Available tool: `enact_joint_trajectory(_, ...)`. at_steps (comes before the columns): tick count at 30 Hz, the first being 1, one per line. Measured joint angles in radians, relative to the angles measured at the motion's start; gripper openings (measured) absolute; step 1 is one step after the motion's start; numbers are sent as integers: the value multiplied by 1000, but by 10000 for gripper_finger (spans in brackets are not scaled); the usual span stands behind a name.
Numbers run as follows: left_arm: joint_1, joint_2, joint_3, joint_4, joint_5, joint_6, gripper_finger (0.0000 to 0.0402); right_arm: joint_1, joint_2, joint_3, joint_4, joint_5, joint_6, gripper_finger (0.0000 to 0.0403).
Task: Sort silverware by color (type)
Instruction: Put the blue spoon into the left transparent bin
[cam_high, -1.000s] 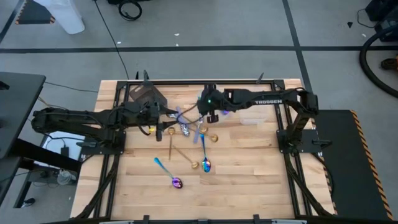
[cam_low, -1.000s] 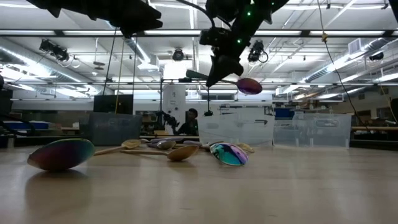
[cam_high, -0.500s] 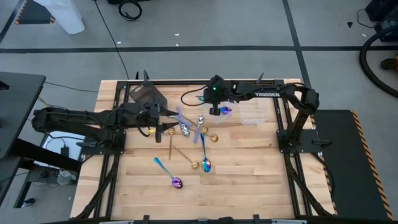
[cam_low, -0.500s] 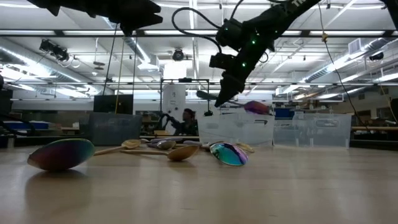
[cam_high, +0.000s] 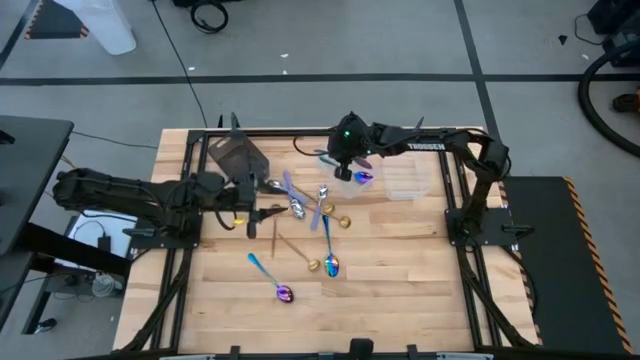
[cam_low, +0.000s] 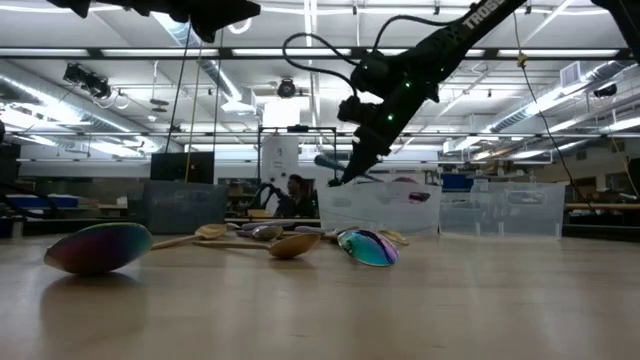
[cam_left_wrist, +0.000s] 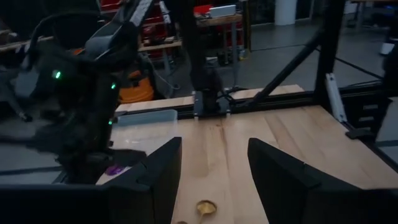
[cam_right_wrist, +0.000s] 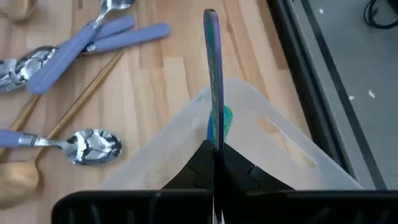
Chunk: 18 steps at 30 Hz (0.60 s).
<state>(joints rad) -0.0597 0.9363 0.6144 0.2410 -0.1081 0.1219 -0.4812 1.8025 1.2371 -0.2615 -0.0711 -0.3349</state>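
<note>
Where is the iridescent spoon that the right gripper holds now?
In the high view the iridescent spoon hangs from the right gripper at the table's far side, over the left clear tub.

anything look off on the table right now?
Nothing damaged. Spoons lie crossed in a loose unsorted pile mid-table. The right gripper holds an iridescent spoon by the middle of its handle above the left clear tub.

A light wooden table carried a loose scatter of spoons near its middle. At its back edge stood a dark tub and two clear tubs.
</note>
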Motion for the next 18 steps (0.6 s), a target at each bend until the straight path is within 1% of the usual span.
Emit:
enact_joint_trajectory(5, -9, 0, 0, 3, -2, 3, 192, 0, 26, 0, 41, -7, 32, 12)
enact_joint_trajectory(13, -9, 0, 0, 11, -2, 4, 192, -18, 49, 0, 37, -11, 183, 12)
enact_joint_trajectory(18, -25, 0, 0, 21, -2, 24, 192, -30, 63, 0, 23, -67, 273, 13)
